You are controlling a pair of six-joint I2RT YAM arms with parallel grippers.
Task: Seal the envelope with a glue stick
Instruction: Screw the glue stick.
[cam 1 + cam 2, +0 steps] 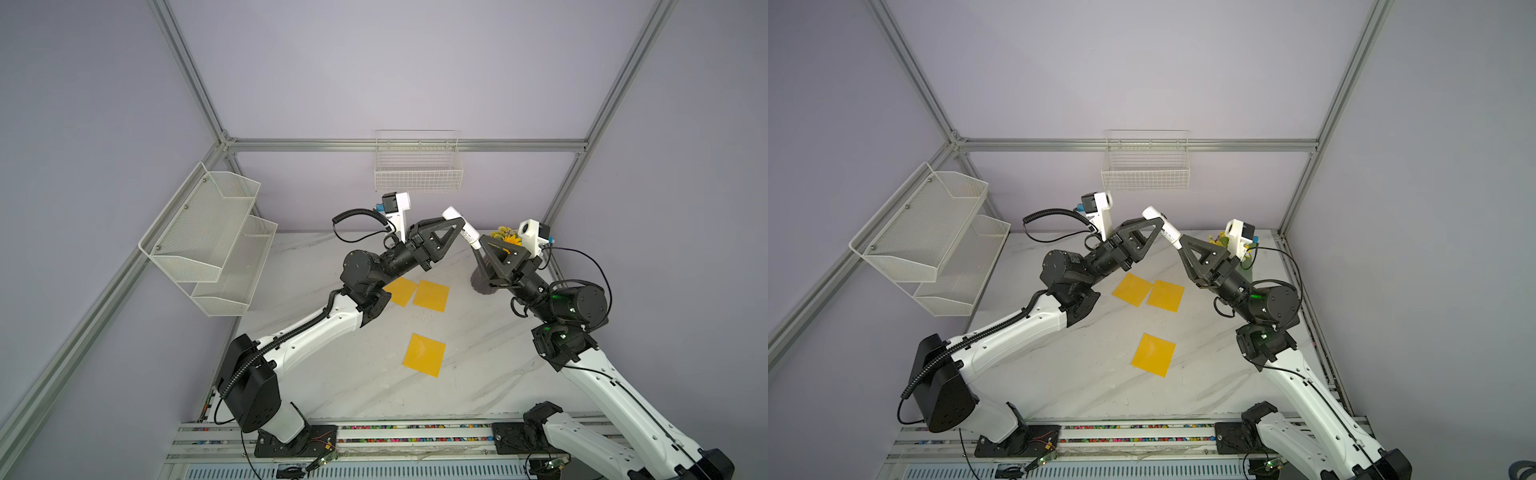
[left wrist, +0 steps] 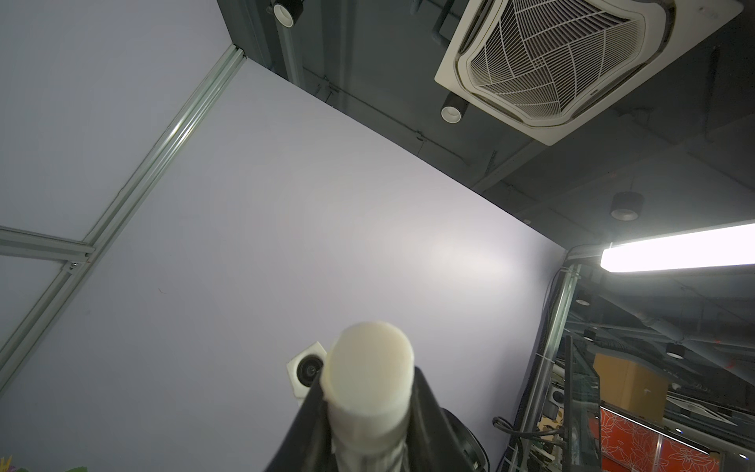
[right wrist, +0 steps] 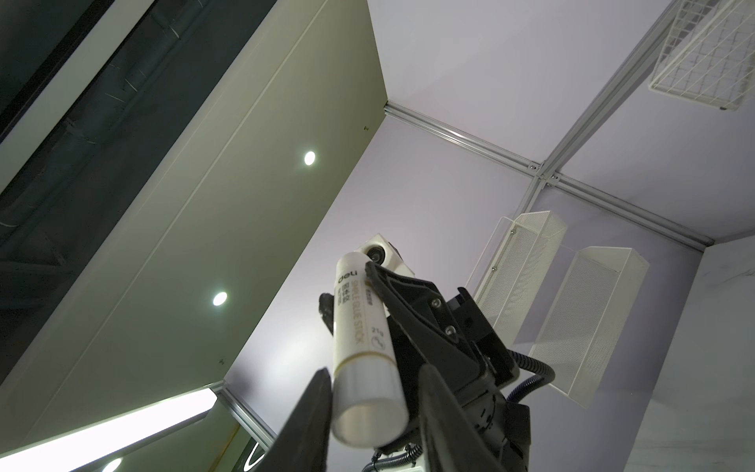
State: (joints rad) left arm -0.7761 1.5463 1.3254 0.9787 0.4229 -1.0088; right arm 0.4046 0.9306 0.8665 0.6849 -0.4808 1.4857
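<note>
Glue stick [image 1: 468, 237] is up in the air, tilted, between both grippers. Left gripper [image 1: 458, 227] clamps its body. Right gripper [image 3: 374, 372] jaws straddle the cap [image 3: 367, 408]; can't tell if gripped.

White on the glue stick [image 3: 359, 327], with dark and gold lettering and a thin gold ring. Matte black on the left gripper [image 1: 460, 226] and right gripper [image 1: 478, 246]. Bright yellow on three square sheets [image 1: 424, 354]. Grey-veined white marble on the table [image 1: 353, 386]. White on the wire basket [image 1: 417, 174] and mesh shelf [image 1: 208, 232]. Pale lilac on the walls [image 1: 374, 62].
</note>
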